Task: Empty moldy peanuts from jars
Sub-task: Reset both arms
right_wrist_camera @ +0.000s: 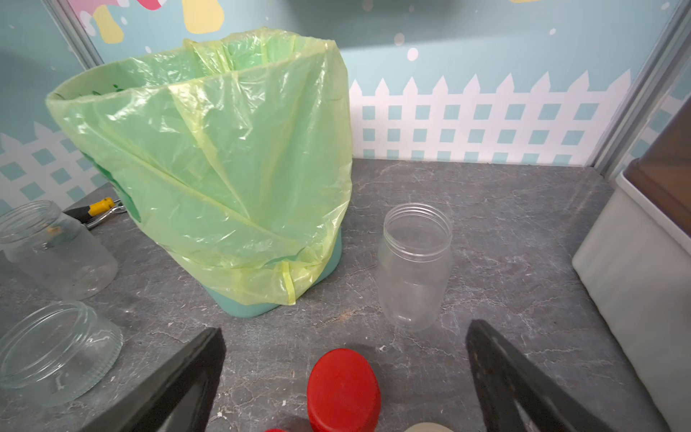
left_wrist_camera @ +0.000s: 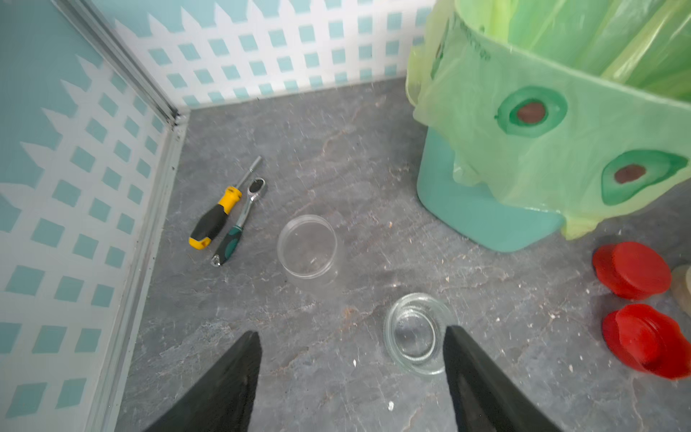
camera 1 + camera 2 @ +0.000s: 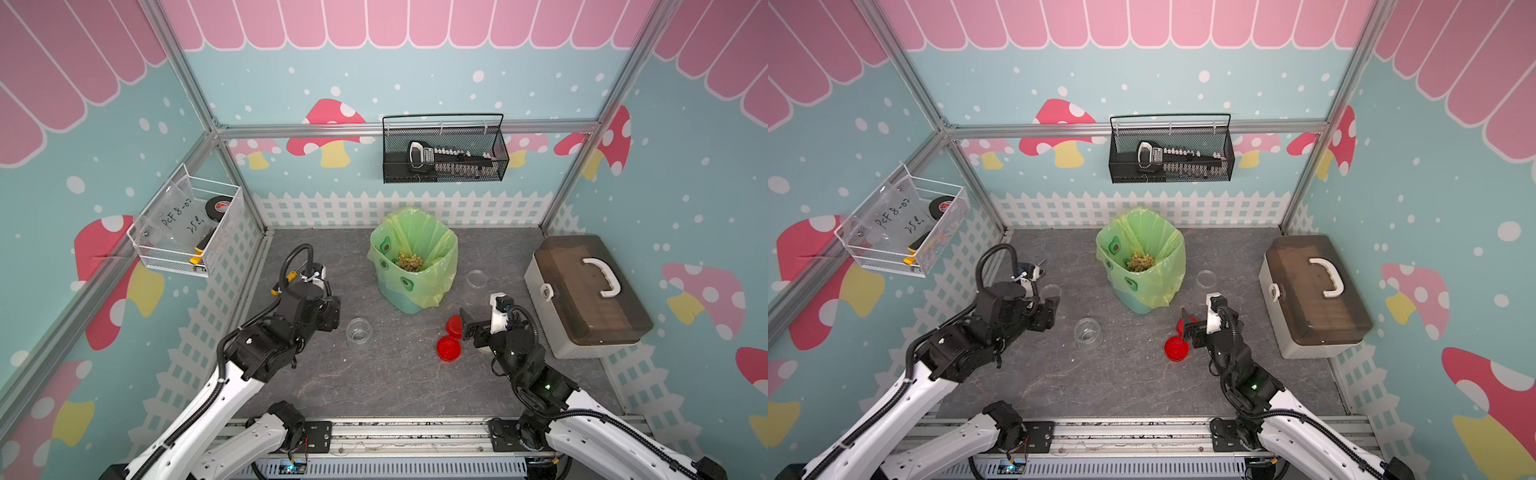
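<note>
The moldy peanuts (image 3: 409,262) lie piled inside the green-bagged bin (image 3: 440,249). All three jars stand upright, clear and empty, with no lids. A squat glass jar (image 3: 358,331) is below my left gripper (image 2: 351,331), which is open and empty. Beyond it stands a taller jar (image 2: 308,248). The third jar (image 1: 415,262) stands right of the bin, ahead of my right gripper (image 1: 346,327), which is open above a red lid (image 1: 342,389). A second red lid (image 3: 448,348) lies next to it.
A yellow-handled screwdriver (image 2: 215,218) and a ratchet (image 2: 239,224) lie near the left wall corner. A beige lid (image 1: 428,427) peeks in beside the red ones. A grey toolbox (image 3: 586,295) fills the right side. Wire baskets (image 3: 444,153) hang on the walls.
</note>
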